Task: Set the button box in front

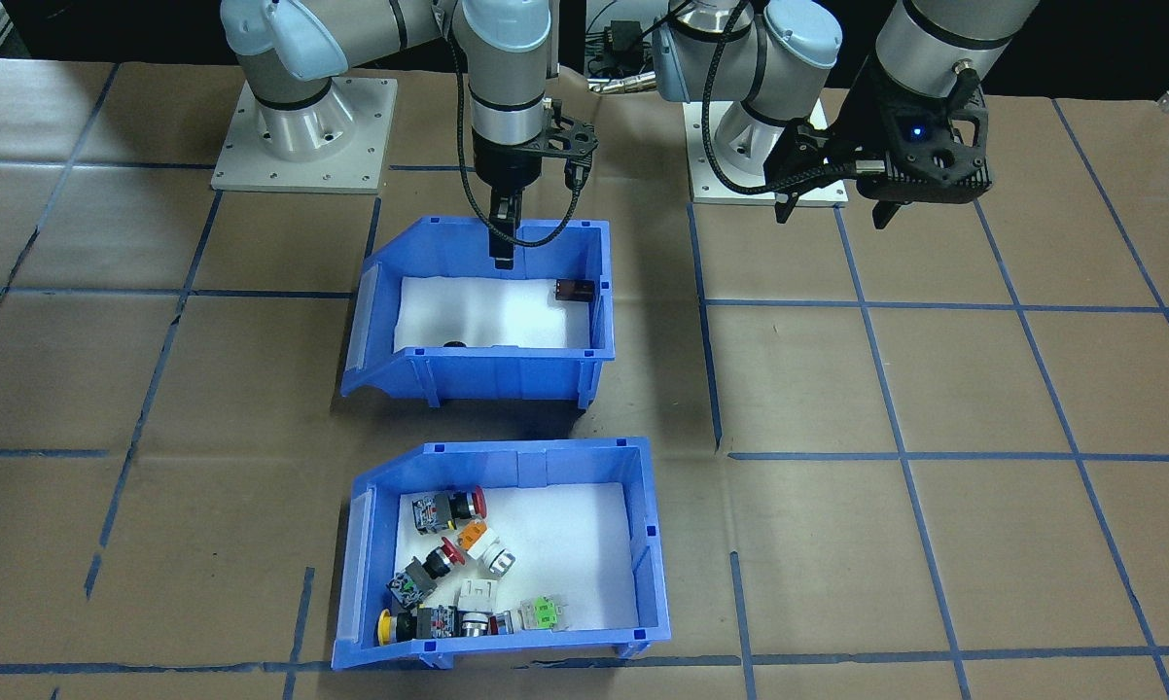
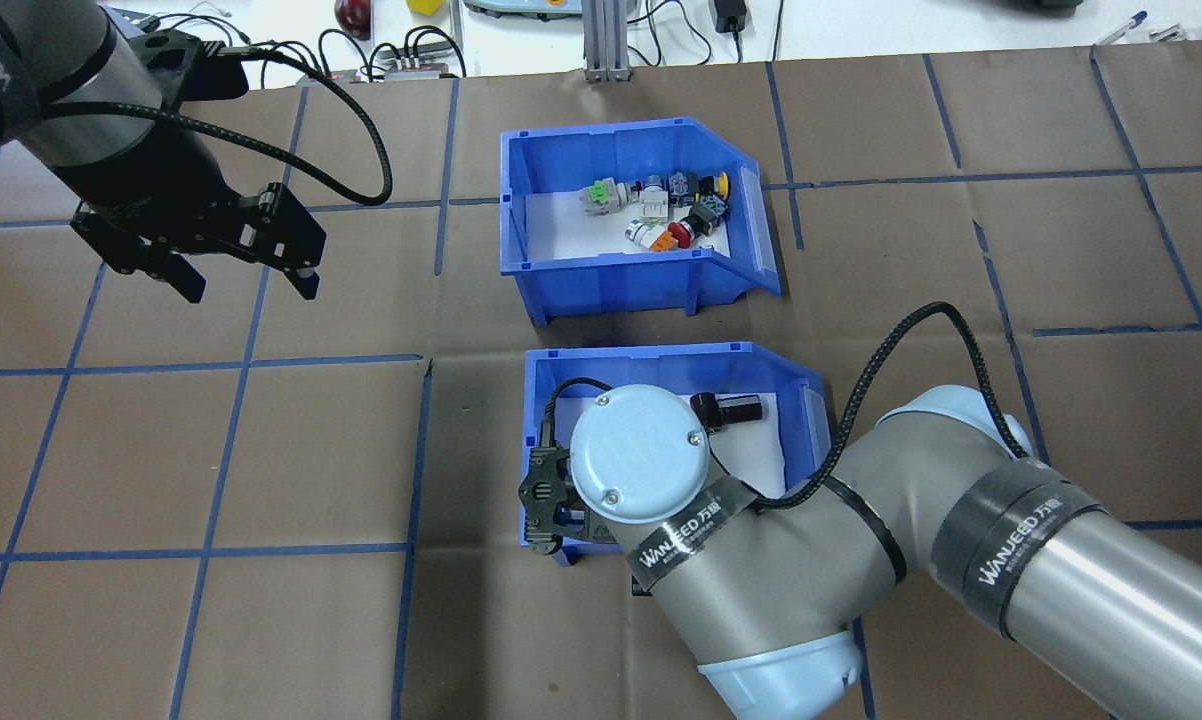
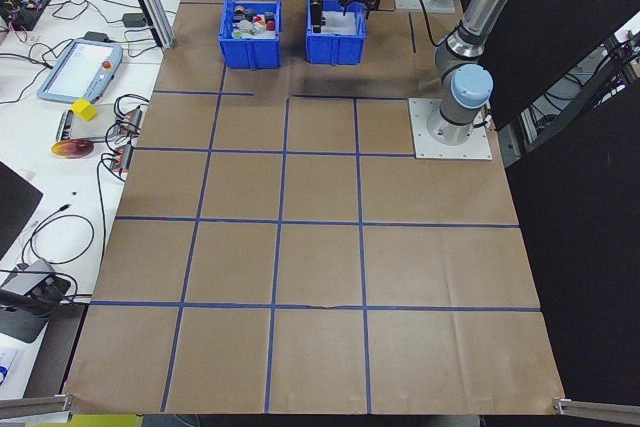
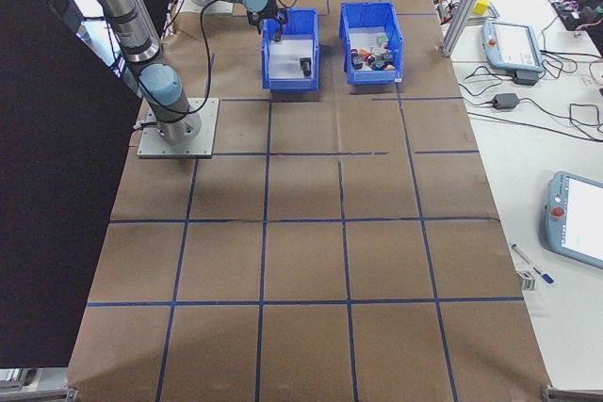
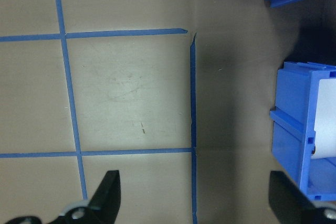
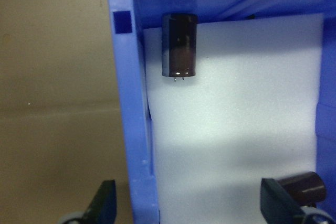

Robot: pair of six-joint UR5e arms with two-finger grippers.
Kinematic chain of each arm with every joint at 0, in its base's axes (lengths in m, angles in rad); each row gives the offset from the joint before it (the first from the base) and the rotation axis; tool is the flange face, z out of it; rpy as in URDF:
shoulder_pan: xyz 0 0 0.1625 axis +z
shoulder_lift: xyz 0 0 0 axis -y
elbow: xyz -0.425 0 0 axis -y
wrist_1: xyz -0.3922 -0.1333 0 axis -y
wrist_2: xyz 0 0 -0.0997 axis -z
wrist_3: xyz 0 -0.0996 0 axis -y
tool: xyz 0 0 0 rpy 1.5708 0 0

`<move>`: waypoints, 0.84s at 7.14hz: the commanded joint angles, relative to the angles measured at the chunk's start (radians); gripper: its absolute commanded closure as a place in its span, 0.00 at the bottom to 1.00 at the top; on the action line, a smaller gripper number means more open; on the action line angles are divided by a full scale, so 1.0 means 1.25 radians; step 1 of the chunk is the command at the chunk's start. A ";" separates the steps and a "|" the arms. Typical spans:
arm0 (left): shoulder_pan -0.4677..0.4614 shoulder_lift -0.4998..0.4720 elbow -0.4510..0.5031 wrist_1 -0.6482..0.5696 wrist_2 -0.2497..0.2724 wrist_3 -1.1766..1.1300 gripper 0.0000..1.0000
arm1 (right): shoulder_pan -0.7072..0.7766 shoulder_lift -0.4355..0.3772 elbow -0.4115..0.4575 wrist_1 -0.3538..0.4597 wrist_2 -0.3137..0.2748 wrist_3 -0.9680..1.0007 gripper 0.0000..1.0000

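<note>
The blue plastic button box (image 1: pixel 502 554), lined with white foam and holding red, yellow, orange and green push-button switches (image 1: pixel 448 574), sits on the brown paper-covered table (image 1: pixel 935 389) at 6 o'clock in the front-facing view, on the side away from the robot's bases. Just beyond it, toward 12 o'clock, stands a second blue plastic bin (image 1: pixel 487 311) of the same shape, also foam-lined, holding dark cylindrical capacitors (image 6: pixel 179 45); the two bins are near each other but apart.

The right end effector (image 6: pixel 189 208) hangs over the rear wall of the capacitor bin, released, with one finger outside the blue wall and the other over the foam inside, grasping nothing. One capacitor lies against the far wall in its wrist view, another beside the inner fingertip.

The left end effector (image 2: pixel 246 285) hovers above bare table at 9 o'clock in the overhead view, well apart from both bins, its fingers spread and empty.
</note>
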 commanded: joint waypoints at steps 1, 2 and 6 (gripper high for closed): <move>0.000 0.000 0.001 -0.002 0.001 0.002 0.01 | -0.057 -0.046 -0.068 0.115 0.003 0.001 0.00; -0.008 0.006 0.001 -0.010 0.002 0.002 0.01 | -0.125 -0.052 -0.124 0.208 0.010 0.002 0.00; -0.058 0.002 0.005 -0.007 0.001 -0.001 0.01 | -0.332 -0.036 -0.224 0.258 0.013 0.306 0.00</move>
